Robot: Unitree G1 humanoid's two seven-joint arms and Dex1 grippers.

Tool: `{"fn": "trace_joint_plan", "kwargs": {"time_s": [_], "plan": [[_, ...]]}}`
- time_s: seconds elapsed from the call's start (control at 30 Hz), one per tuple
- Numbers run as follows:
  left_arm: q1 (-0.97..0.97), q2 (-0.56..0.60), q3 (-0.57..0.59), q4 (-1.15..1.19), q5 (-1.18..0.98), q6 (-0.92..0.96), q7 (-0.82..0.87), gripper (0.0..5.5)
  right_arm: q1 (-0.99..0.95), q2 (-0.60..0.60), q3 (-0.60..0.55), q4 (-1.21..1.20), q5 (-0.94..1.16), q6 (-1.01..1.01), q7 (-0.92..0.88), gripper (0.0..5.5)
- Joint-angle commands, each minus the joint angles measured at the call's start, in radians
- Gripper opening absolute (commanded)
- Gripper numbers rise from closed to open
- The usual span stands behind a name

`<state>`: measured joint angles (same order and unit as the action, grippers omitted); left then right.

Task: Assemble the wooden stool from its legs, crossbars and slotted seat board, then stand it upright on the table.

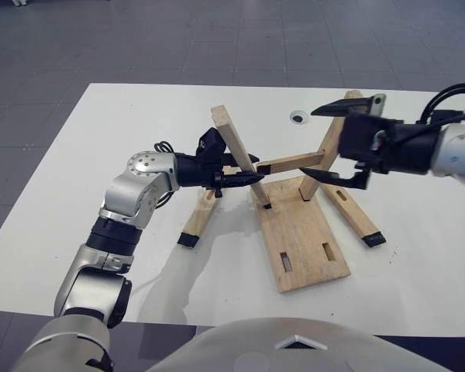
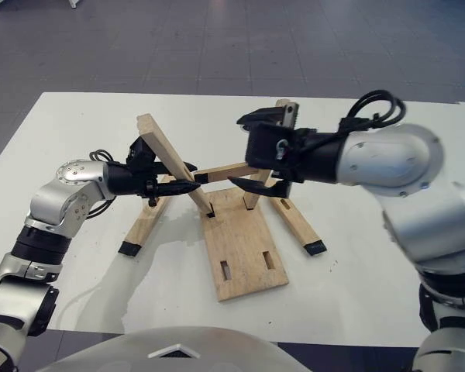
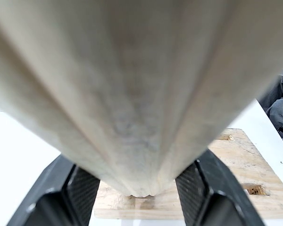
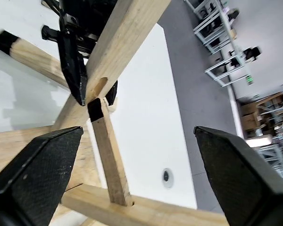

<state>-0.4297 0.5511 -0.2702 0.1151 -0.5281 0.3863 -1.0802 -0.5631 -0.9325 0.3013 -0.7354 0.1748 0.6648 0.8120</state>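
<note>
- The left tool (image 1: 244,180) pinches the slanted left leg (image 1: 234,138), whose lower end meets the seat board (image 1: 306,236) lying flat on the table (image 1: 124,116).
- The left wrist view shows that leg pressed between both pads (image 3: 82,193).
- The right tool (image 1: 323,143) is spread wide near the right leg (image 1: 331,136).
- The right wrist view shows the crossbar (image 4: 111,155), its dark end at the left leg's notch.

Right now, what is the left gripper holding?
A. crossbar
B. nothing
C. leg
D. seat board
C: the left gripper is shut on the slanted leg. In the left wrist view, the wood sits between its pads.
</note>
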Motion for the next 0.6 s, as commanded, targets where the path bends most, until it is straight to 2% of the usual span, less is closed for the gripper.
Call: {"fn": "trace_joint_plan", "kwargs": {"time_s": [0.03,0.27,0.6], "plan": [[0.079,0.018,-0.093,0.078,0.148,0.078,0.052,2.06,0.039,0.058,0.125,0.017,-0.180,-0.144,-0.065,4.35],[0.062,0.014,-0.101,0.092,0.150,0.074,0.045,2.06,0.134,0.070,0.262,0.156,-0.536,-0.430,-0.150,4.35],[0.048,0.005,-0.105,0.101,0.151,0.071,0.047,2.06,0.181,0.200,0.289,0.383,-0.772,-0.626,-0.241,4.35]]}}
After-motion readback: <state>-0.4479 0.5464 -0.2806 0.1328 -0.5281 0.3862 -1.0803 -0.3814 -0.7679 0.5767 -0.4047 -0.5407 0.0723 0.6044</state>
